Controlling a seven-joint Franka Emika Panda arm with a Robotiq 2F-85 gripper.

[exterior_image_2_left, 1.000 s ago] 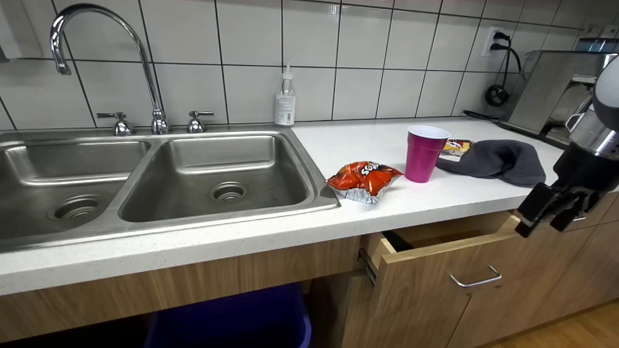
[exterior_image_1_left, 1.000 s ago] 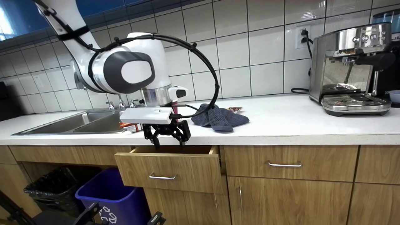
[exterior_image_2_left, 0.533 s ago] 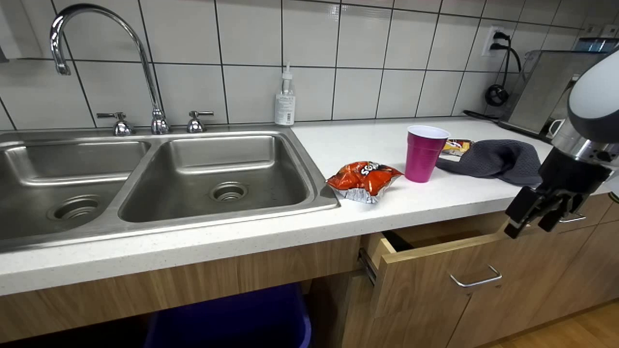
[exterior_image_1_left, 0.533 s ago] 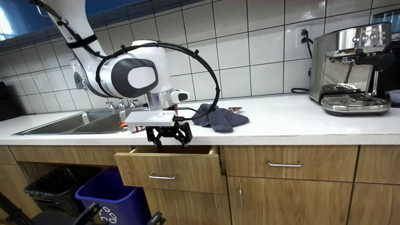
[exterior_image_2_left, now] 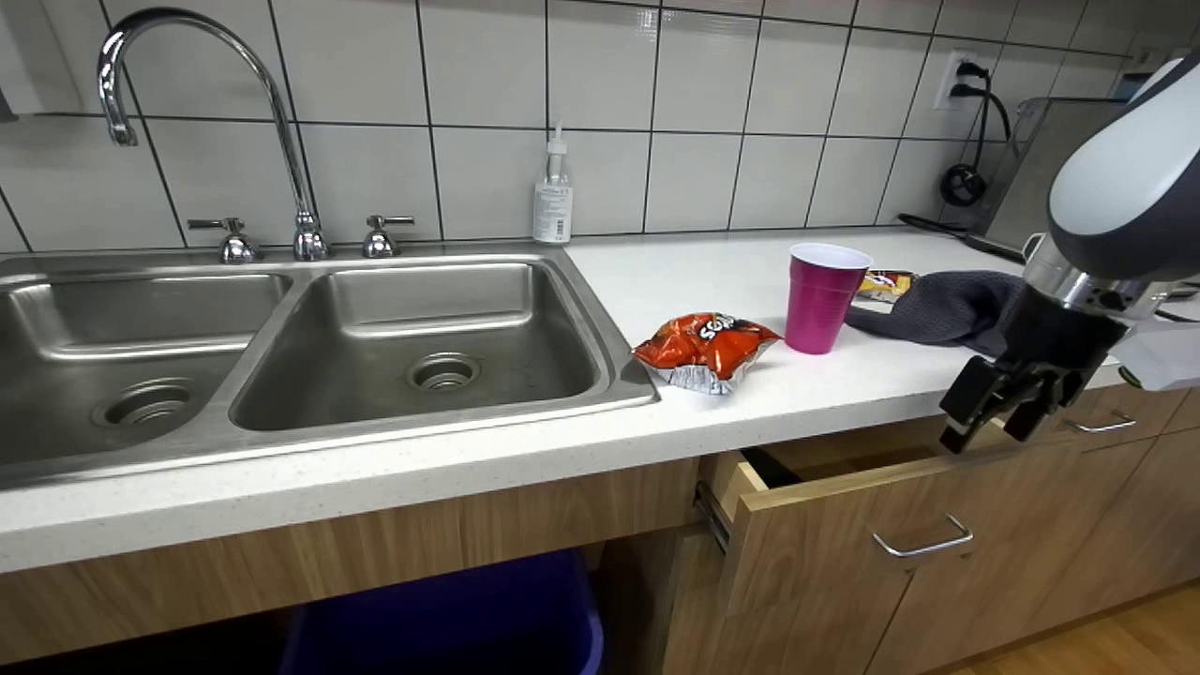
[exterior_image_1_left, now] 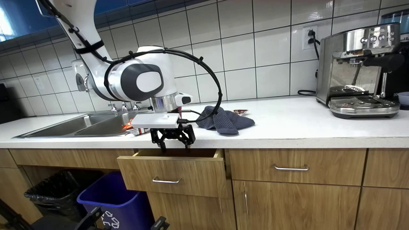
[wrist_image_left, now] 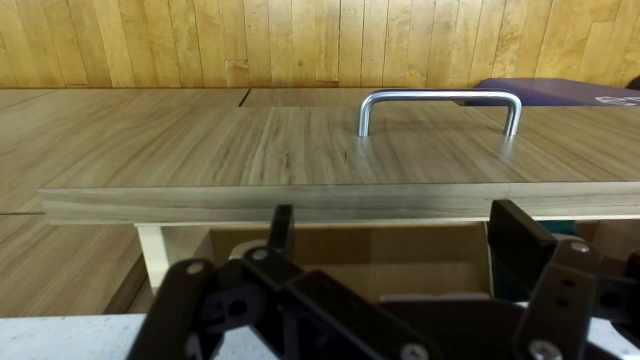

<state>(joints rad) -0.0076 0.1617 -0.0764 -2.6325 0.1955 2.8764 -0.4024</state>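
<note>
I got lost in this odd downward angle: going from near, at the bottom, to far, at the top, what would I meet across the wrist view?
Counter → drawer side → drawer front → handle → floor.

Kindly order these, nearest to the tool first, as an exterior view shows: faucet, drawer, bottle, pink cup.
1. Drawer, open below the tool
2. Pink cup, on the counter
3. Bottle, by the wall
4. Faucet, back of the sink
</note>
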